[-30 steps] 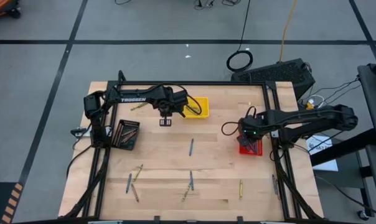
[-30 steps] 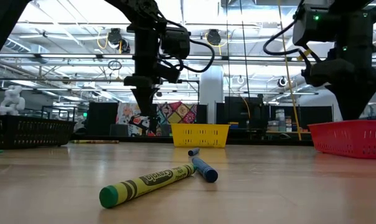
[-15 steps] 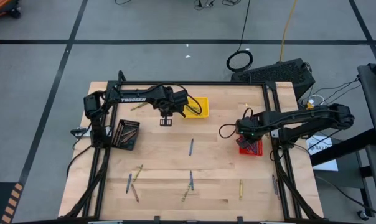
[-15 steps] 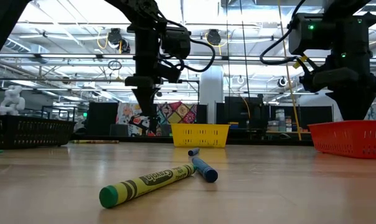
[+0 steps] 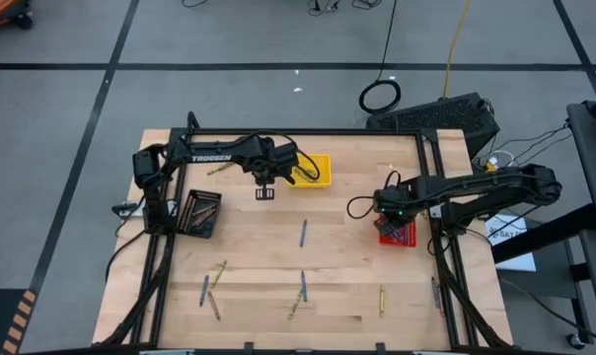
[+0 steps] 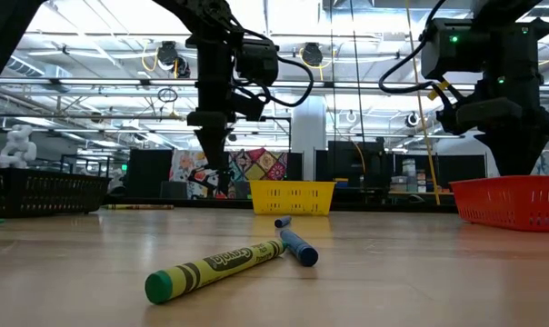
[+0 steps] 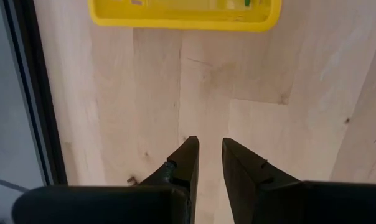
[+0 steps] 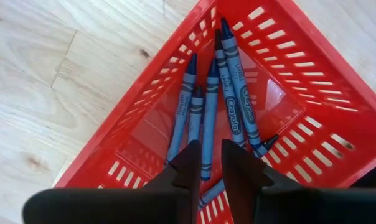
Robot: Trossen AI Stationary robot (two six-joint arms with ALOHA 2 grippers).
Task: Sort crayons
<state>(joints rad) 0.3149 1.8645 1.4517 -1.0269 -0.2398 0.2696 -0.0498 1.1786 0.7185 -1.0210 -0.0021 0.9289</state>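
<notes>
Several crayons lie loose on the wooden table: a blue one (image 5: 303, 233) in the middle, and more blue and yellow ones (image 5: 302, 287) toward the near edge. In the low view a yellow crayon (image 6: 215, 268) and a blue one (image 6: 297, 243) lie close by. My left gripper (image 7: 210, 143) hangs over bare wood just short of the yellow tray (image 7: 185, 15). It points steeply down, slightly open, with nothing between its fingers. My right gripper (image 8: 210, 146) points down over the red tray (image 8: 312, 118), slightly open and holding nothing. Several blue crayons (image 8: 228, 93) lie in that tray.
A black tray (image 5: 199, 212) holding brownish crayons stands at the left edge. One crayon (image 5: 217, 170) lies at the far left near the frame rail. The yellow tray (image 5: 315, 170) is at the far middle and the red tray (image 5: 402, 235) at the right.
My right hand has stayed about where it was over the red tray. The crayons and trays lie where they were.
</notes>
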